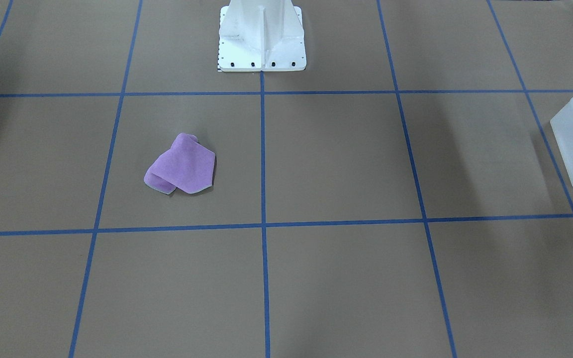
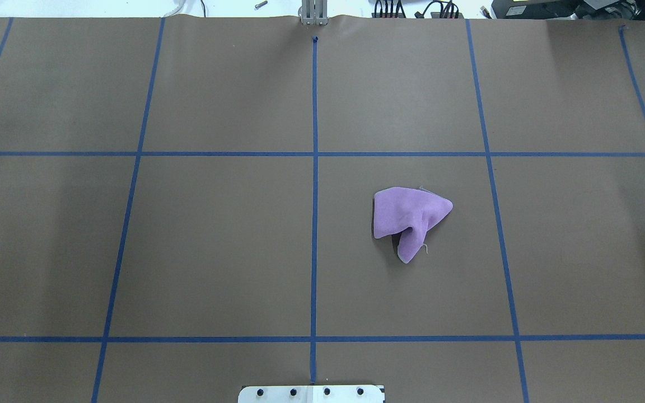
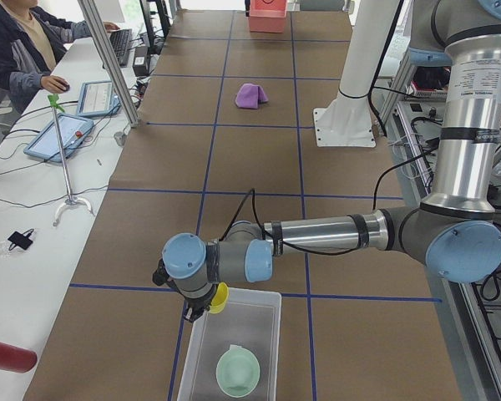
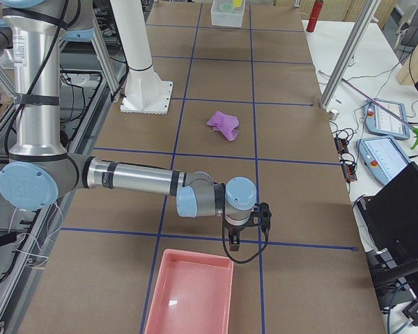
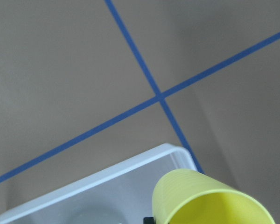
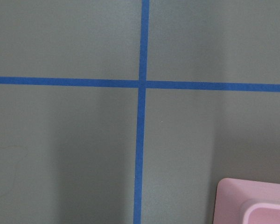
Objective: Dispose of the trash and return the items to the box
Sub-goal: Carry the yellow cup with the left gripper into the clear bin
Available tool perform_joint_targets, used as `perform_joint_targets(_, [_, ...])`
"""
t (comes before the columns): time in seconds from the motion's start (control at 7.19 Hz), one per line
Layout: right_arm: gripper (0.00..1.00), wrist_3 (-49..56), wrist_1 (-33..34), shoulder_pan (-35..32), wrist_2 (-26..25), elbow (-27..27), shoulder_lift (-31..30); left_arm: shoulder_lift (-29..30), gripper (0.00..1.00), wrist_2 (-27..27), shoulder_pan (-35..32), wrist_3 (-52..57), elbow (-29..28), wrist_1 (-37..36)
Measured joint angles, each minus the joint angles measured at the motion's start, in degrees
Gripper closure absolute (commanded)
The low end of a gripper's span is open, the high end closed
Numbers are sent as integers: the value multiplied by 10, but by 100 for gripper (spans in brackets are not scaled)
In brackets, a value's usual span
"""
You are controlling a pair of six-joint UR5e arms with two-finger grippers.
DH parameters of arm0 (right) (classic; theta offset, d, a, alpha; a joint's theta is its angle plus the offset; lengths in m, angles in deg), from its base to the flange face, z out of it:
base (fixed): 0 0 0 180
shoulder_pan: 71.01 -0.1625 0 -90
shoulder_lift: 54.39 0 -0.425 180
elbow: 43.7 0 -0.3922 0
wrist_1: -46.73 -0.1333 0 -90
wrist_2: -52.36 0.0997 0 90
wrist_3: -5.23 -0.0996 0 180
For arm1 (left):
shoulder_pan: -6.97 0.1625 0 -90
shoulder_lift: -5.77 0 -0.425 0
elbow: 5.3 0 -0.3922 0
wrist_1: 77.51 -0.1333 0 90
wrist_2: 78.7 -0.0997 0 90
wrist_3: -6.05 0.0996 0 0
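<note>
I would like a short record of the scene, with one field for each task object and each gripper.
purple cloth: lying crumpled on the table, nothing touching it
box: at the robot's left end of the table
mint bowl: inside the box
yellow cup: at the left gripper, over the box near a corner
left gripper: holding the yellow cup
right gripper: near the pink tray, empty, whether open or closed cannot be judged

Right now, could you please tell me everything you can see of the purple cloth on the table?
The purple cloth is a small, soft piece of fabric with a pale edge, crumpled and folded over itself, with one narrow flap pointing toward the robot base. It lies on the brown table, inside one square of the blue tape grid, on the robot's right of the centre line. Only the table touches it.
</note>
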Motion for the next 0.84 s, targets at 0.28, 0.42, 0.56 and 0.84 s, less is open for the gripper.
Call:
perform_joint_targets(0.28, [0,0,-1,0,-1,-2,0,12,100,0,2,-71,-76,98])
perform_joint_targets(0.42, [0,0,-1,0,-1,-3,0,15,100,3,7,-91,-95,117])
perform_joint_targets(0.56, [0,0,-1,0,-1,-4,1,16,100,11,14,-100,-106,124])
perform_joint_targets(0.84, [0,-1,-1,0,0,-5,3,14,100,29,31,-108,-121,127])
